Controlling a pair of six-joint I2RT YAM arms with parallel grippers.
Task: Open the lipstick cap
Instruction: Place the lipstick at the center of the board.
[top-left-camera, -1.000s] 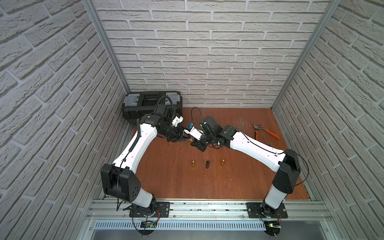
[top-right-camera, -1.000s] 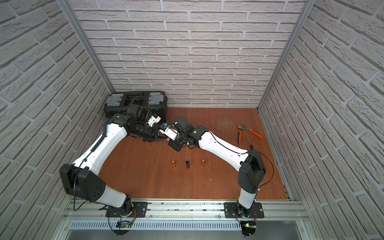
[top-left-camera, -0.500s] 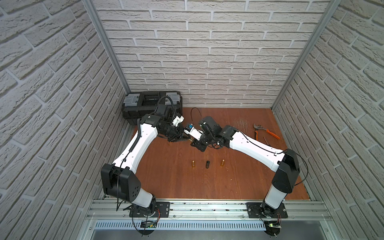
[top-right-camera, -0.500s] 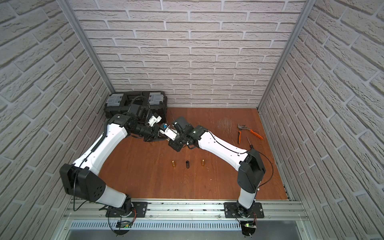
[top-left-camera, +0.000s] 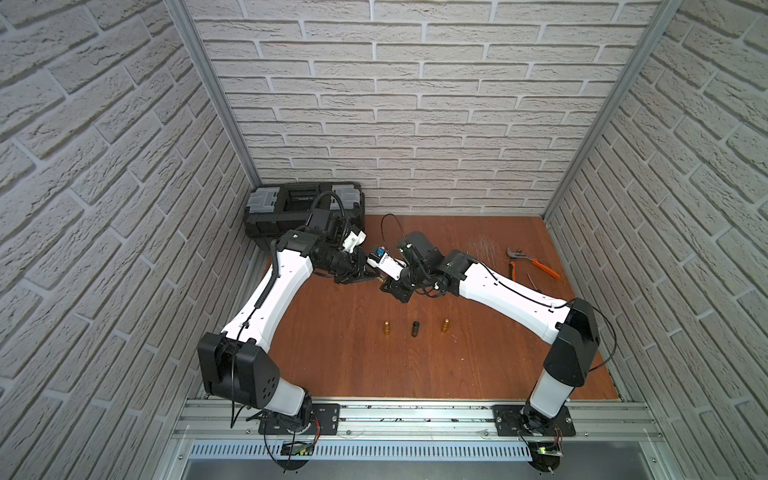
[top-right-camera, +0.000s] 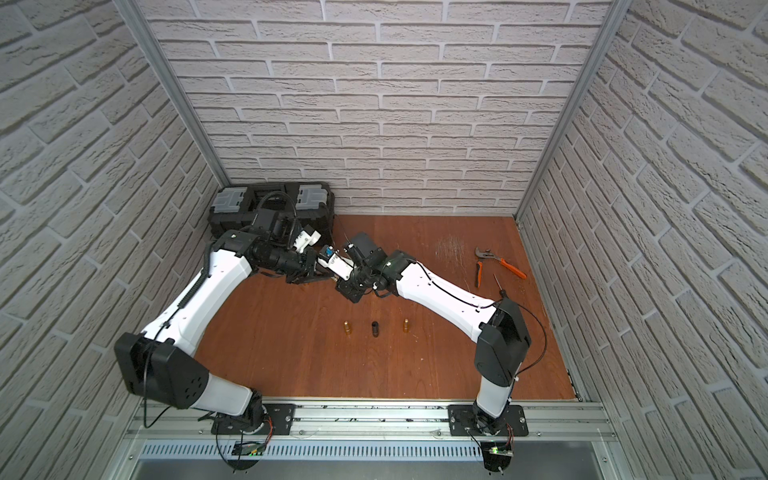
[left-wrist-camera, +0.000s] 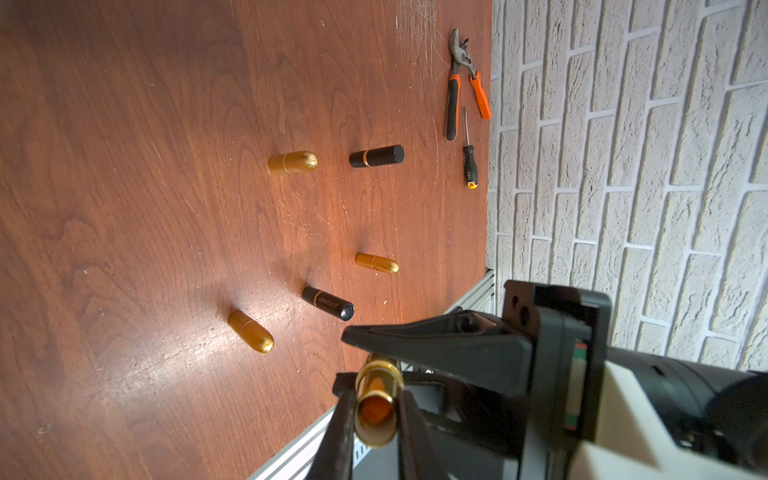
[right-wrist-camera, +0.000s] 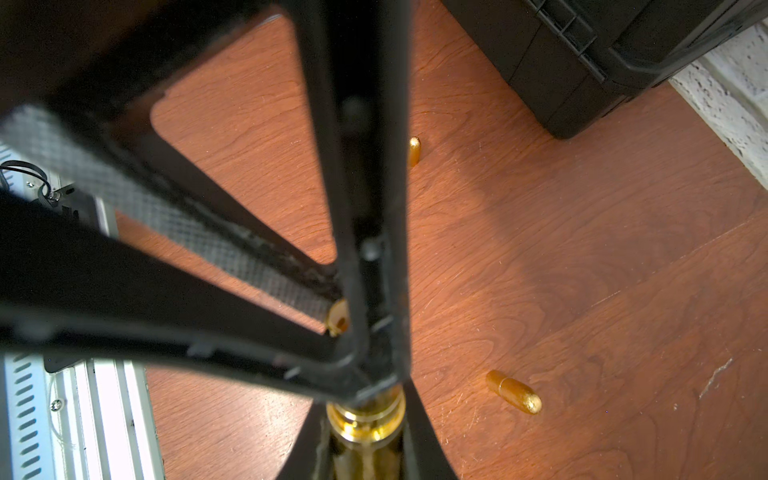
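A gold lipstick (left-wrist-camera: 376, 405) hangs in the air over the back left of the wooden table (top-left-camera: 478, 374), held from both ends. My left gripper (left-wrist-camera: 374, 384) is shut on the end whose hollow face looks at the left wrist camera. My right gripper (right-wrist-camera: 365, 401) is shut on the other end, with a stepped gold collar (right-wrist-camera: 365, 419) showing between its fingers. In both top views the left gripper (top-left-camera: 371, 277) and right gripper (top-left-camera: 384, 284) meet tip to tip and hide the lipstick. Which end is the cap, I cannot tell.
Gold lipsticks (top-left-camera: 387, 327) (top-left-camera: 445, 326) and a black one (top-left-camera: 415, 328) stand upright in a row mid-table. More lie or stand further back (left-wrist-camera: 293, 161) (left-wrist-camera: 376, 156). A black toolbox (top-left-camera: 303, 208) fills the back left corner. Orange-handled pliers (top-left-camera: 532, 262) and a screwdriver (top-right-camera: 498, 284) lie at the back right.
My left gripper's jaws have closed onto the lipstick. Both arms have stayed nearly where they were, and the right grip has not changed.
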